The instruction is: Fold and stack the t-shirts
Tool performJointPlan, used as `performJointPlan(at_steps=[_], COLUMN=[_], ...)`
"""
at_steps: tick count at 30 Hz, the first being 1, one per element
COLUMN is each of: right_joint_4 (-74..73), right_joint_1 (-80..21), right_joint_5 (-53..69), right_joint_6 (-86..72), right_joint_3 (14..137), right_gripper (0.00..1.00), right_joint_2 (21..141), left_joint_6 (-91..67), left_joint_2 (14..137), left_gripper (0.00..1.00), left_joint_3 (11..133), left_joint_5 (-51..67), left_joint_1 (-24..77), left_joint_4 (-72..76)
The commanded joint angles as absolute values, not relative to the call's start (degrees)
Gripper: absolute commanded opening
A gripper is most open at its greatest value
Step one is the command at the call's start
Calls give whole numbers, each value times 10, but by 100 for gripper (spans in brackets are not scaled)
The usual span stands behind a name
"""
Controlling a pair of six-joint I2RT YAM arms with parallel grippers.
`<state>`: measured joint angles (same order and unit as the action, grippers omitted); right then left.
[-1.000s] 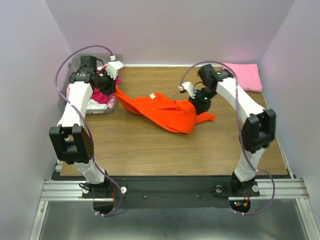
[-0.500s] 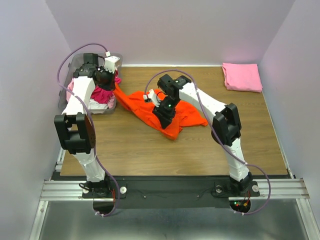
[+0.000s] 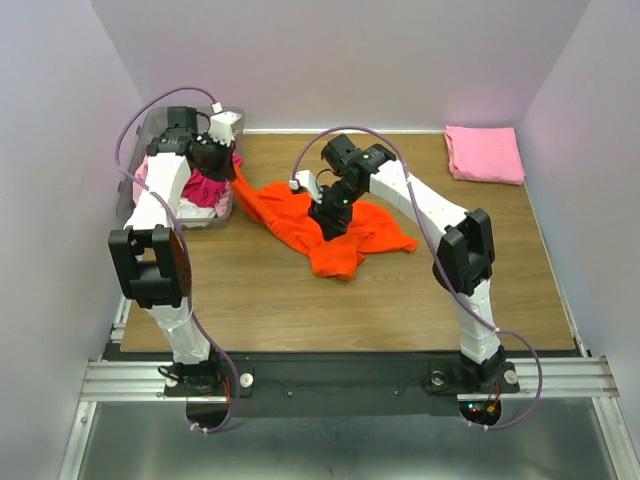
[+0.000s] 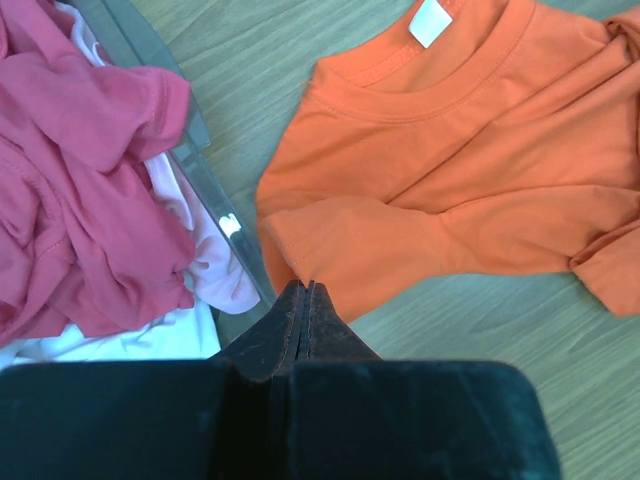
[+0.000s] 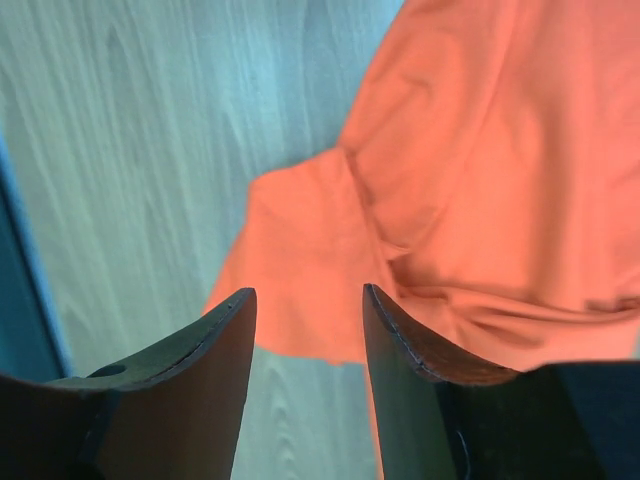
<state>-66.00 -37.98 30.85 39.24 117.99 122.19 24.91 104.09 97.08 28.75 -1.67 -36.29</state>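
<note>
A bright orange t-shirt (image 3: 345,232) lies crumpled in the middle of the table; its collar and white tag (image 4: 432,20) show in the left wrist view. My left gripper (image 3: 230,170) hangs beside the bin, its jaws (image 4: 303,288) shut on the edge of the orange sleeve. My right gripper (image 3: 327,224) hovers over the orange shirt, open, with nothing between its fingers (image 5: 305,300); a sleeve (image 5: 300,270) lies below them. A magenta t-shirt (image 4: 80,190) and a white one (image 4: 150,338) are heaped in the bin. A folded light pink t-shirt (image 3: 485,153) lies at the back right.
The clear plastic bin (image 3: 195,222) stands at the back left corner, its rim (image 4: 215,195) right next to the orange sleeve. Walls close the table in at the back and on both sides. Bare wood (image 3: 300,310) lies in front of the orange shirt.
My right gripper swung left across the orange shirt, opened and let the cloth go. The shirt went from stretched out to bunched at the centre. The left gripper barely moved.
</note>
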Motion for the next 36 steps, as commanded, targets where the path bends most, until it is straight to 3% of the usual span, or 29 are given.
performJointPlan(at_steps=[1, 8, 15, 29, 32, 36], right_joint_4=[-644, -635, -611, -561, -563, -563], right_joint_1=[-395, -419, -425, -434, -436, -437], right_joint_5=[288, 291, 286, 269, 272, 289], right_joint_6=[473, 514, 525, 521, 521, 522], right_joint_3=[1193, 1223, 1244, 1189, 1185, 1165], right_gripper=[52, 51, 60, 63, 60, 46], right_joint_2=[1205, 1266, 1334, 1346, 1346, 1321], left_joint_6=[234, 229, 226, 227, 227, 228], left_joint_2=[1021, 1021, 1026, 1042, 1047, 1047], left_gripper=[0, 0, 0, 0, 0, 0], left_joint_3=[956, 914, 902, 916, 920, 924], left_joint_5=[318, 346, 356, 357, 356, 352], left_joint_1=[-22, -22, -22, -22, -22, -22], left_joint_4=[-359, -361, -359, -361, -362, -364])
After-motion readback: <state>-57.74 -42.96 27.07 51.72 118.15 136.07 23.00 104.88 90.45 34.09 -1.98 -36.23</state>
